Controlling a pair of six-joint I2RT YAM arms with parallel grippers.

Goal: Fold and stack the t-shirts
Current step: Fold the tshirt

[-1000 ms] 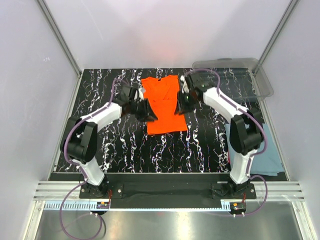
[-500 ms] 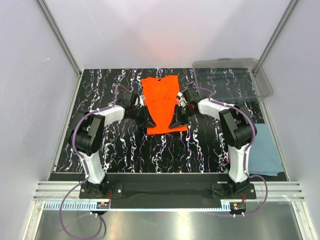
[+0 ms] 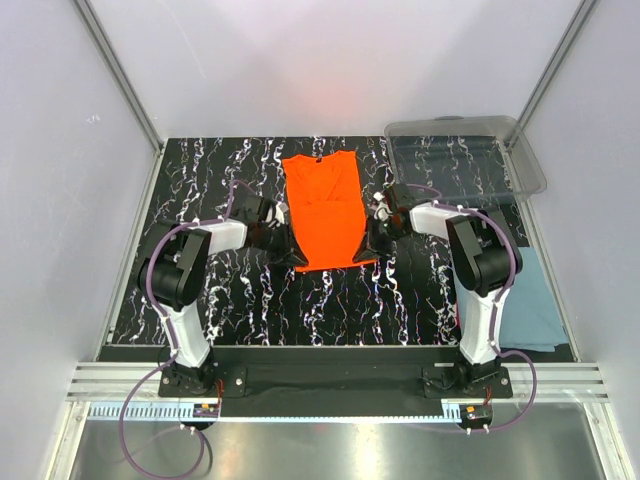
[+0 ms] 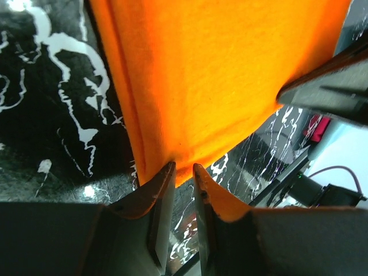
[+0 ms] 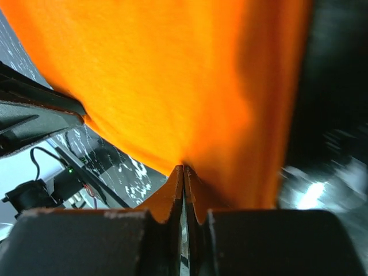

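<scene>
The orange t-shirt (image 3: 325,205) lies folded into a narrow strip at the middle of the black marbled table, collar at the far end. My left gripper (image 3: 291,261) is at its near left corner. In the left wrist view the left gripper (image 4: 184,169) is slightly open at the hem of the orange t-shirt (image 4: 218,75), with a thin gap between the fingertips. My right gripper (image 3: 372,251) is at the near right corner. In the right wrist view the right gripper (image 5: 184,168) is pinched tight on the orange t-shirt (image 5: 172,80). The blue-grey t-shirt (image 3: 535,300) lies at the table's right edge.
A clear plastic bin (image 3: 465,150) stands at the far right corner. Metal frame posts and white walls enclose the table. The black marbled table top (image 3: 260,310) is bare between the shirt and the arm bases.
Both grippers have come down from above the shirt to its near corners, and the right one has closed on the hem. The near edge still lies flat on the table.
</scene>
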